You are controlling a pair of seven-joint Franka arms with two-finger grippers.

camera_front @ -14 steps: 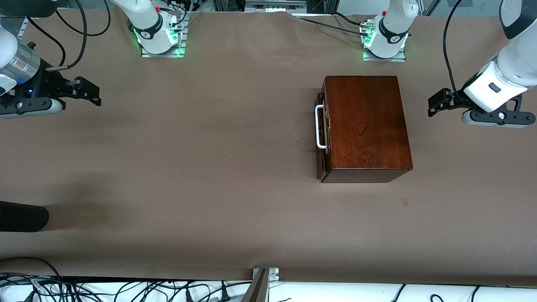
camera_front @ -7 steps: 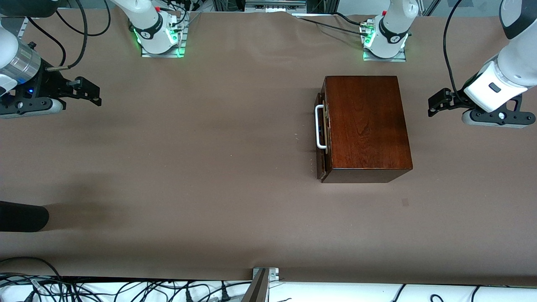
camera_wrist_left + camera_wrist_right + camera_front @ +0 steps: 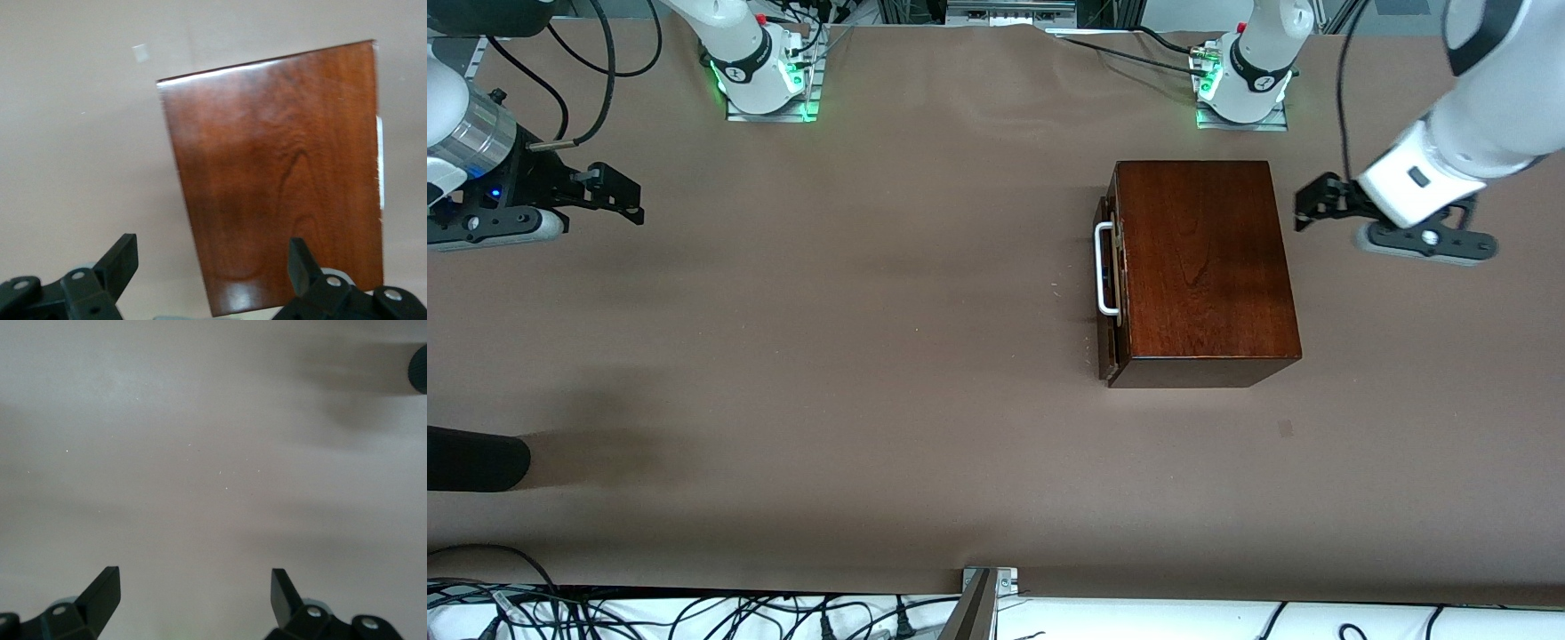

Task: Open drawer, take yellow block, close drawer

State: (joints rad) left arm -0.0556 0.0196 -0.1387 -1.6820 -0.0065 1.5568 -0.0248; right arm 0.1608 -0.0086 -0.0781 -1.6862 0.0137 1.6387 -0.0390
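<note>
The left hand has just swung in from the left arm's end of the worktop toward the wooden box. A second ago it hung well apart from the box; now its fingers are just beside the box's edge, spread wide with nothing between them, and the left wrist view looks down on the polished lid. I take this as the opening approach: the arm is heading for the box, most likely to steady it or to reach across for the handle, though it is too early to say which.

The right hand has barely shifted. It waits well away from the box at the right arm's end of the worktop, released and empty, over bare brown paper.

The drawer is shut, or nearly so: its dark front sits close against the box, on the side facing the right arm. The white handle stands out from it, untouched. The yellow block is not visible anywhere; I judge it to be inside the closed drawer, but nothing shows that yet. So no step of the task is done. The drawer must first slide out toward the right arm's end.
</note>
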